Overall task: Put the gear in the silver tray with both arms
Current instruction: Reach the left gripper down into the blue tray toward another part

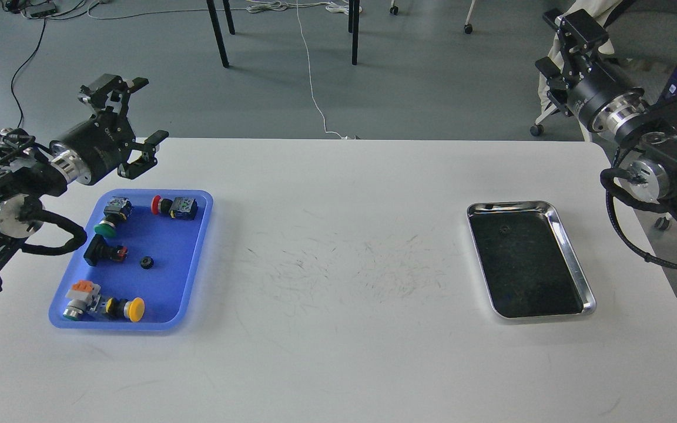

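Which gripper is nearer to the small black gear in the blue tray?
Left. The left gripper hovers behind the gear; the right gripper is far across the table.
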